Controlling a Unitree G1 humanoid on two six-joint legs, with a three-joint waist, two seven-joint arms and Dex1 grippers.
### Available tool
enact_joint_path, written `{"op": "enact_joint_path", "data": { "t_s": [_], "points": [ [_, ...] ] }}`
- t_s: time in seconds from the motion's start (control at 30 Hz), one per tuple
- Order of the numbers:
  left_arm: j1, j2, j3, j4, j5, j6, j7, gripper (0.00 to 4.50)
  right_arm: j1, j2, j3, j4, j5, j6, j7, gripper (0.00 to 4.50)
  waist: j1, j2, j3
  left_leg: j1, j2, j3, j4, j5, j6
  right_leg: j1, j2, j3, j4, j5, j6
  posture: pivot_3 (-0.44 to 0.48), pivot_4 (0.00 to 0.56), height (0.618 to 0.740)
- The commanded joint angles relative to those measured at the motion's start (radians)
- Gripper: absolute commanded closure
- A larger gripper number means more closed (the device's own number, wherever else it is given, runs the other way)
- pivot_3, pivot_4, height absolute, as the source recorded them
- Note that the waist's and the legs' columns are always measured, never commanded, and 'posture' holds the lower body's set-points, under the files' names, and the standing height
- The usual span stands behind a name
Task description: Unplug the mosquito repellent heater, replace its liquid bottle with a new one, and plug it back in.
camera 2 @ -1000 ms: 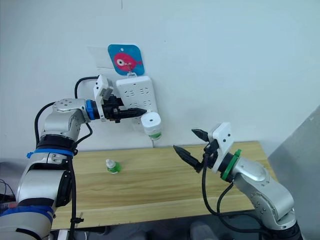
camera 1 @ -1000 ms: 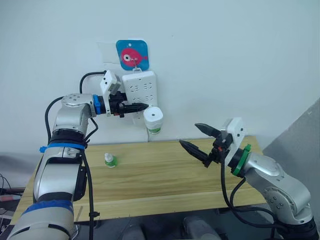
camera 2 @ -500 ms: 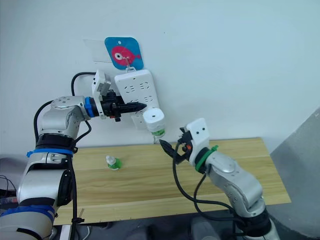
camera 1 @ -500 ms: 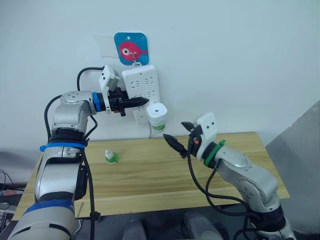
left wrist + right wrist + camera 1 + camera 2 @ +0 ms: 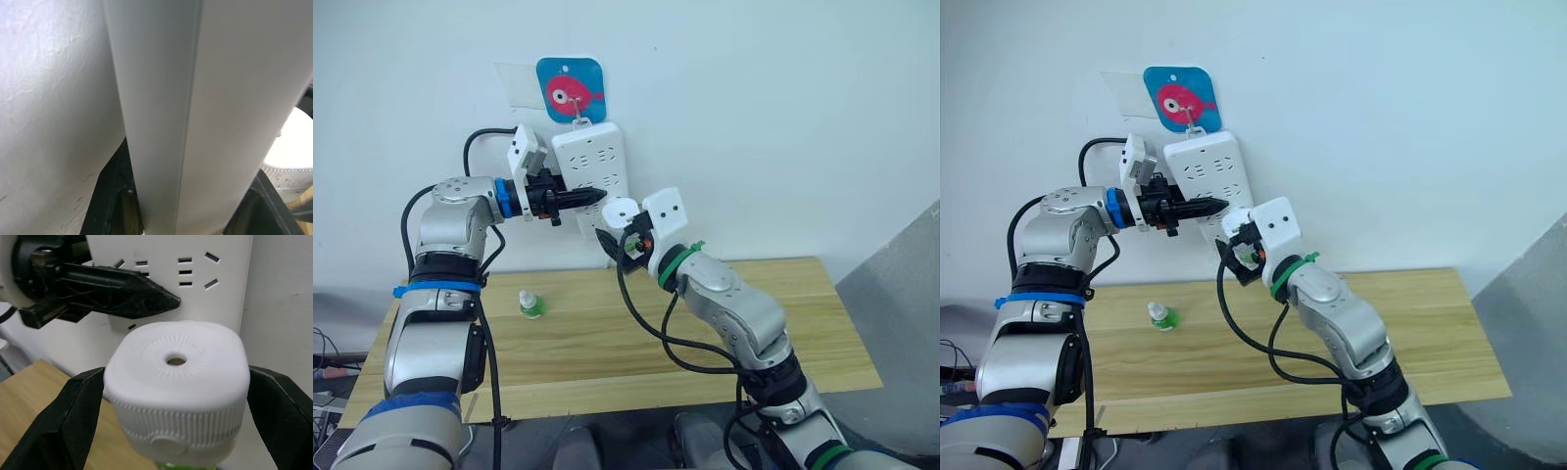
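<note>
One mosquito repellent heater (image 5: 176,382) hangs plugged in the power strip (image 5: 592,166). The right gripper (image 5: 171,416) has its two fingers apart around it. The left gripper (image 5: 579,199) clamps the strip's edge. One small bottle (image 5: 529,307) stands on the table (image 5: 607,343) below the strip.

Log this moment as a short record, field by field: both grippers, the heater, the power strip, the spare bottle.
left gripper: fingers either side of the power strip's edge, bracing it
right gripper: open, one finger on each side of the heater, not yet clamped
heater: still plugged into the lower part of the strip, vent hole facing out, green bottle underneath
power strip: white, hanging on the wall below a blue fish hook
spare bottle: small, green, upright on the wooden table, left of centre
</note>
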Motion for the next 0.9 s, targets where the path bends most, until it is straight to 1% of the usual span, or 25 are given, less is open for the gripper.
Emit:
{"op": "enact_joint_path", "data": {
  "t_s": [0.03, 0.07, 0.13, 0.17, 0.2, 0.23, 0.27, 0.4, 0.6, 0.67, 0.77, 0.87, 0.9],
  "points": [
    [0.015, -0.001, 0.011, -0.008, -0.003, 0.010, 0.030, 3.15, -0.022, 0.020, -0.008, -0.009, -0.033, -0.057, 0.004, 0.00, 0.000, 0.000, 0.000, 0.000, 0.000, 0.000, 0.000, 0.000, 0.000, 0.000, 0.000, 0.000, 0.000, 0.000, 0.000, -0.204, 0.178, 0.740],
    [0.017, 0.000, 0.012, -0.009, -0.003, 0.009, 0.031, 3.15, -0.021, 0.022, -0.009, -0.007, -0.038, -0.065, 0.009, 0.00, 0.000, 0.000, 0.000, 0.000, 0.000, 0.000, 0.000, 0.000, 0.000, 0.000, 0.000, 0.000, 0.000, 0.000, 0.000, -0.204, 0.177, 0.740],
    [0.020, 0.002, 0.012, -0.009, -0.001, 0.002, 0.035, 3.15, -0.018, 0.025, -0.011, -0.007, -0.042, -0.077, 0.019, 0.39, 0.000, 0.000, 0.000, 0.000, 0.000, 0.000, 0.000, 0.000, 0.000, 0.000, 0.000, 0.000, 0.000, 0.000, 0.000, -0.202, 0.173, 0.740],
    [0.020, 0.001, 0.012, -0.008, -0.001, 0.000, 0.037, 3.15, -0.016, 0.026, -0.012, -0.007, -0.044, -0.081, 0.024, 0.61, 0.000, 0.000, 0.000, 0.000, 0.000, 0.000, 0.000, 0.000, 0.000, 0.000, 0.000, 0.000, 0.000, 0.000, 0.000, -0.202, 0.173, 0.740],
    [0.021, 0.001, 0.012, -0.008, -0.001, -0.002, 0.039, 3.15, -0.015, 0.027, -0.012, -0.007, -0.046, -0.084, 0.028, 0.94, 0.000, 0.000, 0.000, 0.000, 0.000, 0.000, 0.000, 0.000, 0.000, 0.000, 0.000, 0.000, 0.000, 0.000, 0.000, -0.203, 0.172, 0.740],
    [0.022, 0.000, 0.011, -0.008, -0.001, -0.004, 0.041, 3.15, -0.014, 0.026, -0.012, -0.009, -0.048, -0.086, 0.034, 1.41, -0.001, 0.000, 0.000, 0.000, 0.000, 0.000, 0.000, 0.000, 0.000, 0.000, 0.000, 0.000, 0.000, 0.000, 0.000, -0.203, 0.170, 0.740],
    [0.024, -0.001, 0.011, -0.008, -0.001, -0.006, 0.043, 3.15, -0.013, 0.025, -0.012, -0.011, -0.052, -0.087, 0.040, 1.48, -0.001, 0.000, 0.000, 0.000, 0.000, 0.000, 0.000, 0.000, 0.000, 0.000, 0.000, 0.000, 0.000, 0.000, 0.000, -0.204, 0.168, 0.740],
    [0.029, -0.008, 0.015, 0.004, 0.005, -0.031, 0.067, 3.15, 0.008, 0.003, -0.013, -0.050, -0.053, -0.072, 0.060, 1.48, -0.001, 0.000, 0.000, 0.000, 0.000, 0.000, 0.000, 0.000, 0.000, 0.000, 0.000, 0.000, 0.001, 0.000, 0.000, -0.203, 0.167, 0.740],
    [0.022, -0.012, 0.022, 0.049, 0.022, -0.080, 0.112, 3.15, 0.067, -0.063, -0.050, -0.190, -0.022, 0.010, 0.096, 1.48, 0.014, 0.000, 0.000, -0.002, 0.000, 0.000, 0.000, 0.000, 0.000, 0.000, 0.000, -0.001, -0.002, 0.000, 0.000, -0.209, 0.154, 0.740],
    [0.023, -0.016, 0.025, 0.061, 0.025, -0.103, 0.128, 3.15, 0.077, -0.105, -0.063, -0.241, -0.021, 0.033, 0.118, 1.48, 0.018, 0.000, 0.000, -0.003, 0.000, -0.001, -0.001, 0.000, 0.000, 0.000, 0.000, -0.001, -0.003, 0.000, 0.000, -0.210, 0.149, 0.740],
    [0.027, -0.021, 0.027, 0.075, 0.026, -0.124, 0.148, 3.15, 0.082, -0.129, -0.093, -0.291, 0.000, 0.068, 0.134, 1.48, 0.014, 0.000, 0.000, -0.005, -0.001, -0.001, -0.001, 0.001, -0.002, -0.001, 0.000, 0.002, -0.003, -0.001, 0.001, -0.215, 0.141, 0.740],
    [0.029, -0.025, 0.027, 0.084, 0.026, -0.137, 0.153, 3.15, 0.093, -0.139, -0.123, -0.323, 0.026, 0.094, 0.146, 1.48, -0.001, -0.001, -0.001, 0.000, -0.001, 0.000, 0.001, 0.001, 0.000, 0.001, 0.000, 0.003, 0.003, 0.000, 0.001, -0.218, 0.133, 0.740],
    [0.030, -0.025, 0.028, 0.087, 0.024, -0.140, 0.152, 3.15, 0.103, -0.140, -0.134, -0.333, 0.036, 0.098, 0.151, 1.48, -0.003, -0.001, -0.001, 0.001, -0.001, -0.001, 0.002, 0.001, 0.000, 0.001, 0.000, 0.004, 0.005, -0.002, 0.005, -0.219, 0.131, 0.740]
  ]
}}
